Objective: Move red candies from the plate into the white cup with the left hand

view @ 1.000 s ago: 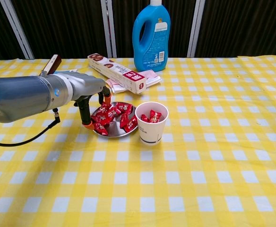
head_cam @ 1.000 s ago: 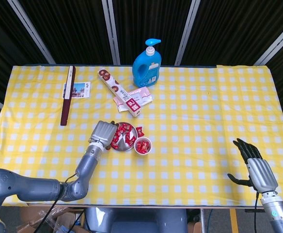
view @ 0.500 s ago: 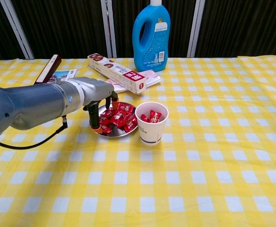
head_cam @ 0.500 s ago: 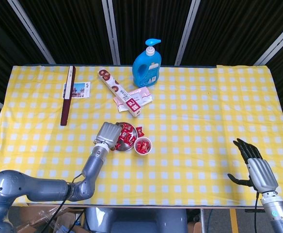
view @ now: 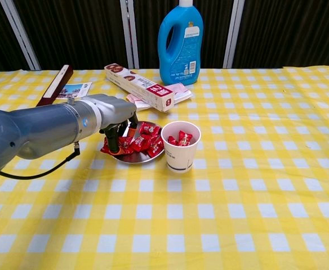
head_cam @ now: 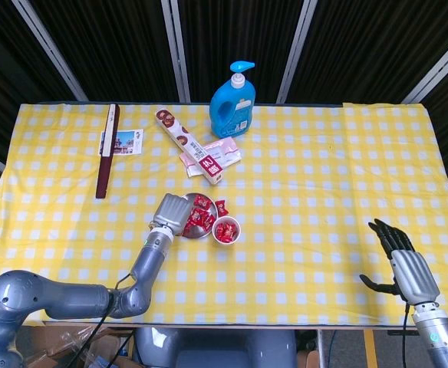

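Yellow checked table (view: 238, 214) | left robot hand (view: 117, 117) curled over plate (view: 135, 158), grip unclear | pinch one candy (view: 153, 147) firmly before lifting to cup (view: 180, 146) | right robot hand (head_cam: 405, 262) spread, idle.

red candies (view: 145, 142) heaped on plate (view: 136, 158) | white cup (view: 180, 147) upright, touching plate

Left hand closes in over the candy plate

The grey metal left hand (view: 117, 125) has shifted from the left rim of the small round metal plate (view: 132, 158) to over it; its fingers have curled into the red wrapped candies (view: 147, 139); one candy seems pinched, though the fingers hide it.
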Tool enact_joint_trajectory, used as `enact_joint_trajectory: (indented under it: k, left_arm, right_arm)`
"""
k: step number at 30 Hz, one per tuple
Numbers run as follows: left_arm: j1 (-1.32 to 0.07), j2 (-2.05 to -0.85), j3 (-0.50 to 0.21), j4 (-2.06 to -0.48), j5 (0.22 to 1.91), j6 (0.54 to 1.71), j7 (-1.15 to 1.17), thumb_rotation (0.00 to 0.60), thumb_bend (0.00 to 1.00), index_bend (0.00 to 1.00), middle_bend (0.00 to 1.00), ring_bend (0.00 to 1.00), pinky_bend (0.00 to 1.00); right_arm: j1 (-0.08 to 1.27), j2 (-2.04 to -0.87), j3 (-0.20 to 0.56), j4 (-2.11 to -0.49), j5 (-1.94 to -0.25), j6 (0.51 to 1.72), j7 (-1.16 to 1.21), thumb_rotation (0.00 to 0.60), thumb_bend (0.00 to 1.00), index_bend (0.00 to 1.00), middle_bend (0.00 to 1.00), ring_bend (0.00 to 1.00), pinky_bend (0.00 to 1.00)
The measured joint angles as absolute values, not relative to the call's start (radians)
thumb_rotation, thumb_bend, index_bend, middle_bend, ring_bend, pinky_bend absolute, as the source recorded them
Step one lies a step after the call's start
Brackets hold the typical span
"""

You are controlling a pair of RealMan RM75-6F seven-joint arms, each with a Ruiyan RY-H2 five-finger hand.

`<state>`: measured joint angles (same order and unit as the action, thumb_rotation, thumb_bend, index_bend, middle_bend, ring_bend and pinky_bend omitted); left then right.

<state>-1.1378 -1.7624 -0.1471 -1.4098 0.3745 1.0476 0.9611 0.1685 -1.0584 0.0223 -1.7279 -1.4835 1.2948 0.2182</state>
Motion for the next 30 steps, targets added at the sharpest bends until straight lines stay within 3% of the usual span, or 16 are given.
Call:
enact_joint_trajectory:
  k: [15, 30]
  left_arm:
    - [-1.113, -1.754, -0.171, -1.411, 0.470, 1.074, 0.912, 0.600, 0.42, 0.55, 0.66, 0.82, 0.89]
    - [-1.098, -1.644, -0.235, -1.598, 0.528, 1.128, 0.888, 0.600, 0.42, 0.56, 0.66, 0.82, 0.89]
  right_arm:
    - [0.169, -1.057, 0.022, -1.730, -1.482, 1.293, 0.222, 0.600, 0.28, 0.00, 0.00, 0.00, 0.00]
    - [0.167, -1.060, 0.024, -1.728, -1.483, 1.300, 0.218, 0.600, 0.28, 0.00, 0.00, 0.00, 0.00]
